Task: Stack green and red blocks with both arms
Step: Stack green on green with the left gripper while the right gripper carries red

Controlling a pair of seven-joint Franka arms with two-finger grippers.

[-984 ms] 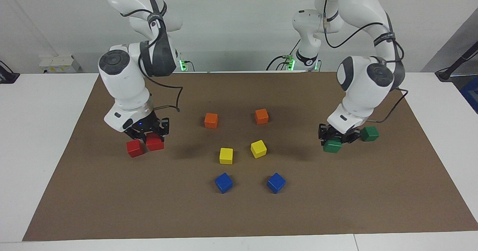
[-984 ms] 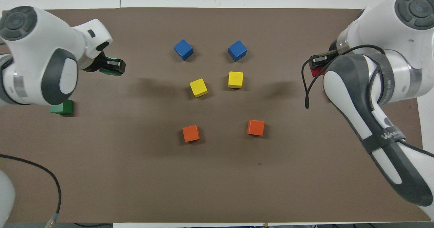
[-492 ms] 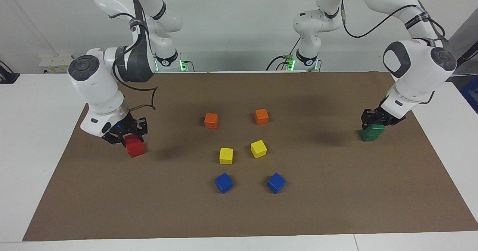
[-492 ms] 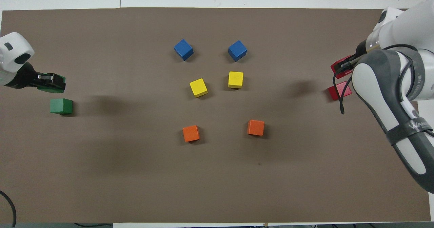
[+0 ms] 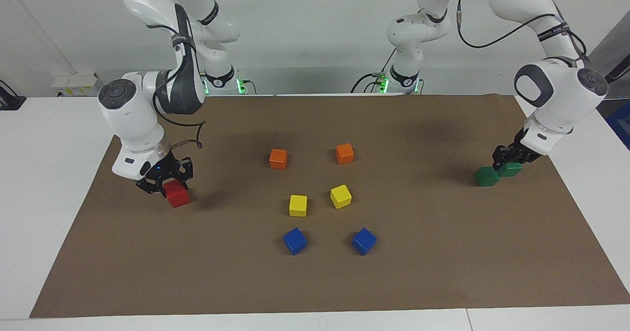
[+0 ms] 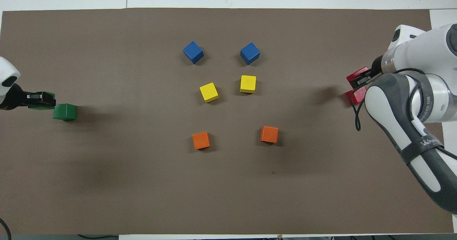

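Observation:
My right gripper (image 5: 165, 181) is shut on a red block (image 6: 357, 75) and holds it low over the mat at the right arm's end. The second red block (image 6: 350, 98) lies on the mat just under and beside it. In the facing view the two reds overlap into one red shape (image 5: 177, 195). My left gripper (image 5: 509, 161) is shut on a green block (image 5: 513, 169) and holds it low at the left arm's end. It is close beside the second green block (image 5: 486, 176), which lies on the mat. That block also shows in the overhead view (image 6: 64, 111).
Two orange cubes (image 5: 278, 158) (image 5: 344, 153), two yellow cubes (image 5: 298, 205) (image 5: 340, 196) and two blue cubes (image 5: 295, 241) (image 5: 363, 241) sit in pairs in the middle of the brown mat (image 5: 315, 286). White table shows around the mat.
Both arms have swung outward from the middle toward their ends of the table, each carrying its block. The left gripper's green block now sits beside the lying green one.

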